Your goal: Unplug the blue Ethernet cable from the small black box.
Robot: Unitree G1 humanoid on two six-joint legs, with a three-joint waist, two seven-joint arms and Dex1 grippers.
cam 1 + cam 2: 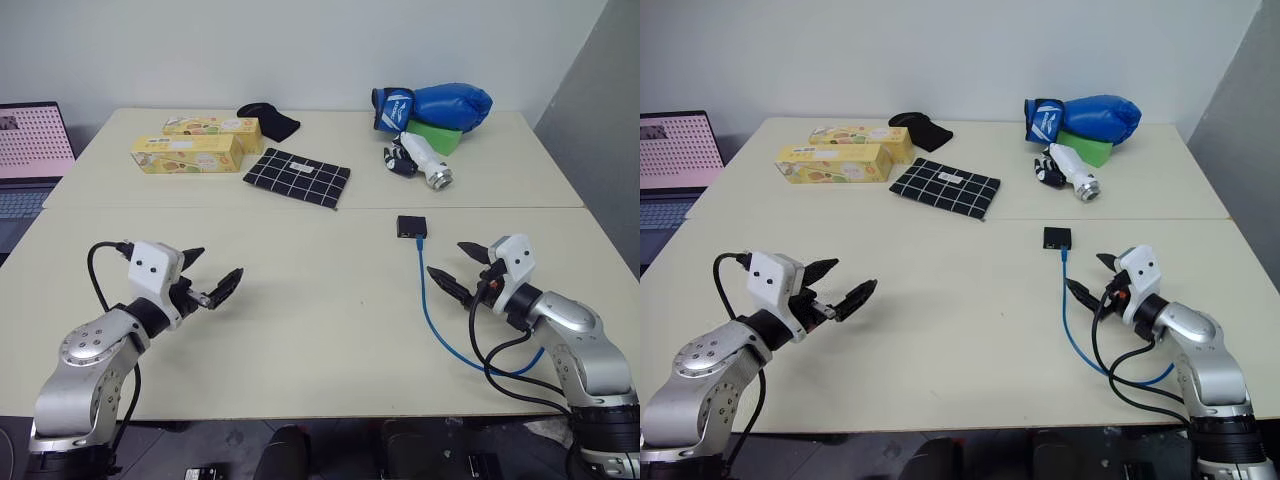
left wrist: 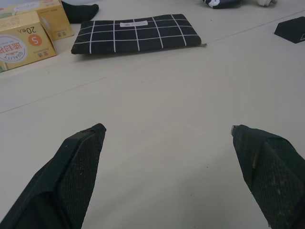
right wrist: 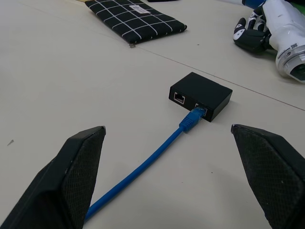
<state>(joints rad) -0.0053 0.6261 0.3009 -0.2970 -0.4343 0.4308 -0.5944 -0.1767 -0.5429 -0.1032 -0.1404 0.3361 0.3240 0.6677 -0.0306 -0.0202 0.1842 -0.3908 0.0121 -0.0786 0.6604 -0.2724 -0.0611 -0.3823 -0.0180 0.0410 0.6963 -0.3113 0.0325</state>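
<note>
The small black box lies flat on the table, right of centre. The blue Ethernet cable is plugged into one of its two side ports and runs back along the table towards my right arm. My right gripper hovers open just short of the box, with the cable passing between its fingers below. Over the near left of the table my left gripper is open and holds nothing; the box corner shows far ahead of it.
A black grid-patterned pouch lies at mid-table. Two yellow boxes and a black pad are at the back left. A blue boxing glove, a green block and a white robotic hand are at the back right. A laptop stands far left.
</note>
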